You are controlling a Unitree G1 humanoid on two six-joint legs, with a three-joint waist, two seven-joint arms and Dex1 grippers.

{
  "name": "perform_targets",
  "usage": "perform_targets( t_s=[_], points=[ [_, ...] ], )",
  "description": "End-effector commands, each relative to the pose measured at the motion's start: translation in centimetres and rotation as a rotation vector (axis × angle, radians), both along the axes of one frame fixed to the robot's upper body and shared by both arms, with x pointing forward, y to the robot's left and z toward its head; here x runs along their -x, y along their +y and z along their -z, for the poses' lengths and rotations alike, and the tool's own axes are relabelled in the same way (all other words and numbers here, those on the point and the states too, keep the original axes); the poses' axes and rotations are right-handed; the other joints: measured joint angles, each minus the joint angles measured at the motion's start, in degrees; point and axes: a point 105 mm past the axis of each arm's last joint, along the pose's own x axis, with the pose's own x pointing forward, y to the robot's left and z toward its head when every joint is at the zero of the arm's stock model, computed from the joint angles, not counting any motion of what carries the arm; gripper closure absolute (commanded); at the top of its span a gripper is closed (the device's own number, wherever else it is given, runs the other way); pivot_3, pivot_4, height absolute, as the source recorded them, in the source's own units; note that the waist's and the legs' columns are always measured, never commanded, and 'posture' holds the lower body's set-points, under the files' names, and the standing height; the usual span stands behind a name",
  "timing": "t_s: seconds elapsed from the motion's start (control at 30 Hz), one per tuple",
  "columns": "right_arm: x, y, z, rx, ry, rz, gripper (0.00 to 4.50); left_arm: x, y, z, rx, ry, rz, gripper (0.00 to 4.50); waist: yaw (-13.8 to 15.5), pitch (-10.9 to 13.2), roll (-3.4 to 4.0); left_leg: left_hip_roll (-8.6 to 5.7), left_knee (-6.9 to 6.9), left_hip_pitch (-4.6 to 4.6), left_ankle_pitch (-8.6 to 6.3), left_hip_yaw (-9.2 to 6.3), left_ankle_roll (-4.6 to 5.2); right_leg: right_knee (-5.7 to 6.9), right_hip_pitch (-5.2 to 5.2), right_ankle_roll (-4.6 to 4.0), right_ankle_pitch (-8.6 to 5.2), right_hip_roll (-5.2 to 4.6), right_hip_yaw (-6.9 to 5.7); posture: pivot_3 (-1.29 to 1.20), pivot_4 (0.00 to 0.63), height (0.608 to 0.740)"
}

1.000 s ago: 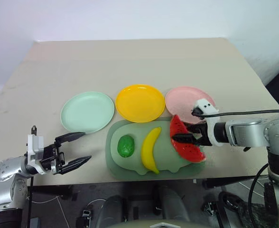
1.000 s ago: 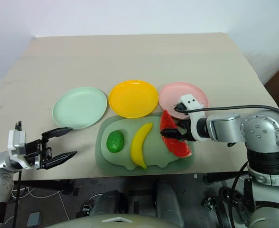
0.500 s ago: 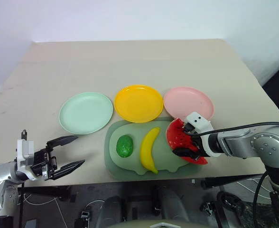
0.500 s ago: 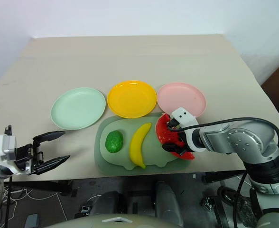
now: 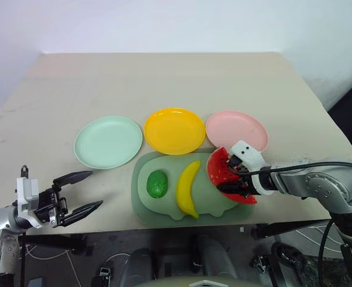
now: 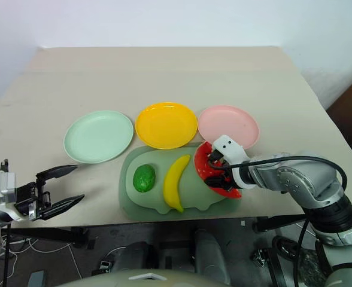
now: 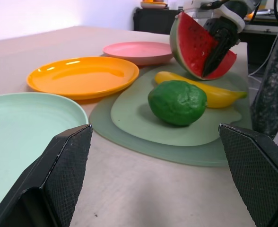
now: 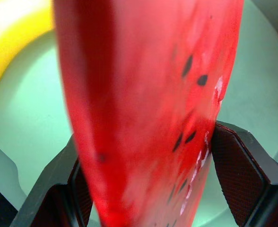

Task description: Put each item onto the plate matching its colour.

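A red watermelon wedge (image 5: 220, 172) stands on edge at the right end of the sage-green pig-shaped board (image 5: 164, 206). My right gripper (image 5: 233, 183) points down onto it. In the right wrist view the wedge (image 8: 143, 94) sits between both fingers (image 8: 54, 194), which press its sides. Also on the board lie the yellow banana (image 5: 188, 188) and the dark-green fruit (image 5: 157, 183). Behind the board lie the mint plate (image 5: 108, 142), yellow plate (image 5: 175, 130) and pink plate (image 5: 239, 128), all bare. My left gripper (image 5: 96, 188) hovers open over the table's near left part, holding nothing.
The pink plate lies just behind the wedge and my right gripper. The table's near edge runs close along the front of the board. Bare tabletop stretches behind the plates.
My right gripper has sunk onto the watermelon wedge, rolled at the wrist and closed its fingers against it. The left gripper drifted slightly further left, still open.
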Motion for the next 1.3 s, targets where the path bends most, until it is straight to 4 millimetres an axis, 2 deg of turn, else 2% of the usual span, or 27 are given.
perform_targets(
  t_s=[0.03,0.1,0.2,0.3,0.43,0.53,0.7,0.77,0.83,0.87,1.3],
  points=[
    [-1.1,1.6,-4.4,-0.201,-0.079,-0.072,1.36,-0.1,0.7,-1.1,-0.021,-0.048,-0.02,0.0,0.05,0.09,0.13,0.0,0.0,-0.06,0.0,0.01,0.0,0.01,-0.07,0.01,0.01,0.0,0.0,0.0,0.15,0.736],
    [-2.5,1.4,-6.0,-0.262,-0.104,-0.042,1.36,-0.1,0.9,-1.1,-0.028,-0.049,-0.023,0.0,0.1,0.14,0.21,-0.02,0.0,-0.15,0.0,0.05,0.0,0.05,-0.18,0.02,0.03,0.0,0.02,0.0,0.15,0.736],
    [-4.6,0.3,-7.2,-0.216,-0.171,-0.009,1.36,-0.2,1.1,-1.2,-0.031,-0.052,-0.027,0.0,0.4,0.17,0.26,-0.04,-0.01,-0.17,0.0,0.06,0.0,0.03,-0.19,0.01,0.03,-0.02,0.0,0.0,0.15,0.736],
    [-7.6,-1.3,-8.1,-0.179,-0.231,0.069,1.36,-0.3,1.2,-1.1,-0.033,-0.051,-0.027,0.0,0.3,0.17,0.26,-0.06,-0.02,-0.25,0.0,0.04,0.01,-0.01,-0.22,0.01,0.02,-0.06,-0.05,0.0,0.15,0.736],
    [-12.1,-4.9,-7.2,-0.041,-0.305,0.22,1.36,-0.7,1.1,-1.2,-0.031,-0.055,-0.024,0.0,0.16,0.19,0.3,-0.24,-0.02,-0.29,0.0,0.08,0.01,0.0,-0.27,0.02,0.03,-0.08,-0.04,0.0,0.15,0.736],
    [-13.7,-6.5,-6.0,0.011,-0.298,0.287,1.36,-0.9,1.0,-1.2,-0.031,-0.06,-0.021,0.0,0.06,0.2,0.31,-0.28,-0.03,-0.32,0.0,0.09,0.0,0.02,-0.28,0.04,0.04,-0.07,-0.05,0.0,0.15,0.736],
    [-14.1,-7.5,-4.5,0.054,-0.261,0.287,1.36,-0.7,1.1,-1.3,-0.034,-0.063,-0.028,0.0,-0.09,0.24,0.42,-0.27,-0.01,-0.72,0.04,0.13,-0.06,0.1,-0.65,0.22,0.16,-0.1,-0.1,0.0,0.15,0.736],
    [-14.1,-7.6,-4.1,0.06,-0.244,0.281,0.65,-0.5,1.3,-1.2,-0.035,-0.061,-0.036,0.0,-0.09,0.24,0.42,-0.26,-0.01,-0.74,0.06,0.14,-0.09,0.09,-0.67,0.22,0.16,-0.1,-0.12,0.0,0.15,0.736],
    [-14.0,-7.8,-3.9,0.072,-0.238,0.279,0.14,-0.4,1.4,-1.2,-0.035,-0.058,-0.038,0.0,-0.05,0.26,0.46,-0.25,0.0,-0.76,0.04,0.11,-0.07,0.09,-0.67,0.21,0.16,-0.12,-0.17,0.0,0.15,0.736],
    [-14.1,-7.9,-4.0,0.074,-0.238,0.28,0.06,-0.4,1.4,-1.2,-0.035,-0.057,-0.039,0.0,-0.04,0.28,0.49,-0.25,0.0,-0.77,0.04,0.11,-0.06,0.09,-0.67,0.21,0.16,-0.12,-0.17,0.0,0.15,0.736],
    [-13.7,-9.3,-7.4,0.12,-0.278,0.212,0.06,-0.8,1.5,-1.1,-0.026,-0.053,-0.047,0.0,0.0,0.44,0.75,-0.26,0.02,-0.79,0.05,0.08,-0.07,0.09,-0.67,0.21,0.16,-0.12,-0.2,0.0,0.15,0.736]
  ],
)
